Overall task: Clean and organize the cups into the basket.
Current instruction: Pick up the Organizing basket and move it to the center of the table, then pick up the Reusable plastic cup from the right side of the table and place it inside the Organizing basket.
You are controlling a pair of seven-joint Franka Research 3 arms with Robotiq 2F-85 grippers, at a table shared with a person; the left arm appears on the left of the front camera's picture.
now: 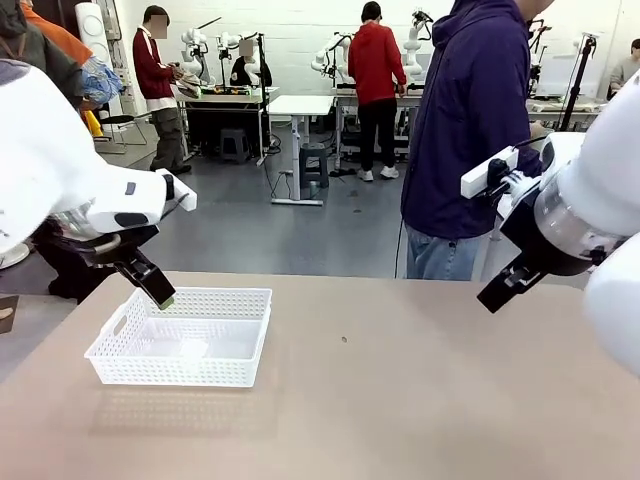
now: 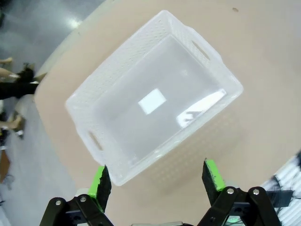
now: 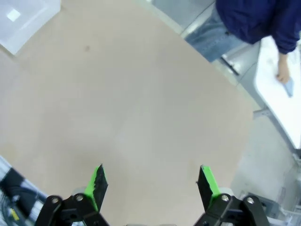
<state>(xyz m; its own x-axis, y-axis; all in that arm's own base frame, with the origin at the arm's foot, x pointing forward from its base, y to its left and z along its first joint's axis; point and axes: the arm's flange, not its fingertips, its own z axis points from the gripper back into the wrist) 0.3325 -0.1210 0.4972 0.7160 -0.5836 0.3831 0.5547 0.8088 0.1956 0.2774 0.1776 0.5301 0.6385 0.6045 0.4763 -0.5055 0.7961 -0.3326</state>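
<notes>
The white lattice basket [image 1: 182,378] sits empty on the table's left side, its long axis running left to right. Seen from the left wrist, the basket [image 2: 162,162] lies straight below, strongly askew. My left gripper [image 1: 158,288] hovers high by its near left corner and is open [image 2: 157,176], with nothing between the green pads. My right gripper [image 1: 506,286] hangs high over the table's right part, also open [image 3: 153,181] and holding nothing. A corner of the basket [image 3: 21,26] shows in the right wrist view. Both cups are out of view.
A person in a navy hoodie [image 1: 470,130] stands at the far side, right of centre, with a hand [image 3: 282,71] on a white side table. The tan tabletop [image 1: 400,400] is bare apart from a small dark speck [image 1: 343,340].
</notes>
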